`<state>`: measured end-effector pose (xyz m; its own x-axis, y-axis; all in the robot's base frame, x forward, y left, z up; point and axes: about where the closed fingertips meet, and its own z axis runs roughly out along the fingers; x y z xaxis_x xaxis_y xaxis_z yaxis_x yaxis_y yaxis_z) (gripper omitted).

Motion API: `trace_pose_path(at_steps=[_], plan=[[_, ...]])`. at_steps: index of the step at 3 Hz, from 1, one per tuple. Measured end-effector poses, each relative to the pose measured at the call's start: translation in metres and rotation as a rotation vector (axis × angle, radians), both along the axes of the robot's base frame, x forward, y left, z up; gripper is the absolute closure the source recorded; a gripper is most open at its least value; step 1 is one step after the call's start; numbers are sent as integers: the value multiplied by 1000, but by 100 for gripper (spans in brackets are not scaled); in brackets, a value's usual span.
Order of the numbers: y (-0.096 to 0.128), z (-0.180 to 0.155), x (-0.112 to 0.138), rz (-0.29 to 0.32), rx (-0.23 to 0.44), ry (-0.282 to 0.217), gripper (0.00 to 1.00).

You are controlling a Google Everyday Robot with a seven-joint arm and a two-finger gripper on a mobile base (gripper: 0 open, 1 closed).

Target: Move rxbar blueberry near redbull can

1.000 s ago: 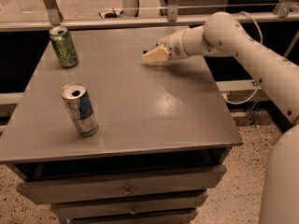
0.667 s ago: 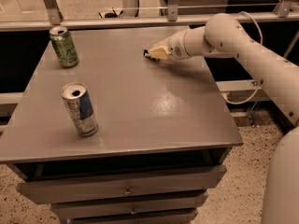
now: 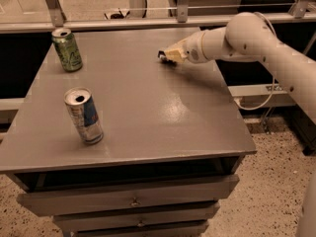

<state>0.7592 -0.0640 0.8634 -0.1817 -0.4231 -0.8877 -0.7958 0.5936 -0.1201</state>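
Two cans stand on the table [image 3: 163, 117]: the redbull can [image 3: 84, 115] front left, a green can [image 3: 67, 50] far left. The end effector [image 3: 168, 55] is low over the far right part, a small dark thing at its tip that I take for the rxbar blueberry [image 3: 161, 55]; whether it grasps the bar I cannot tell. Little seems done: the bar is well apart from the redbull can, so the carrying is left.

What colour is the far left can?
The can is green, camera view; the gripper is over the table's far side.
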Motion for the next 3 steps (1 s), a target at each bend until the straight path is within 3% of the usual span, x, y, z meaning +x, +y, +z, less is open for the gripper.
trace_pose_path(at_steps=[1, 2, 3], plan=[[8, 21, -20, 70, 2, -2, 100], [23, 32, -59, 193, 22, 30, 100], [33, 25, -106, 310, 36, 101, 100]])
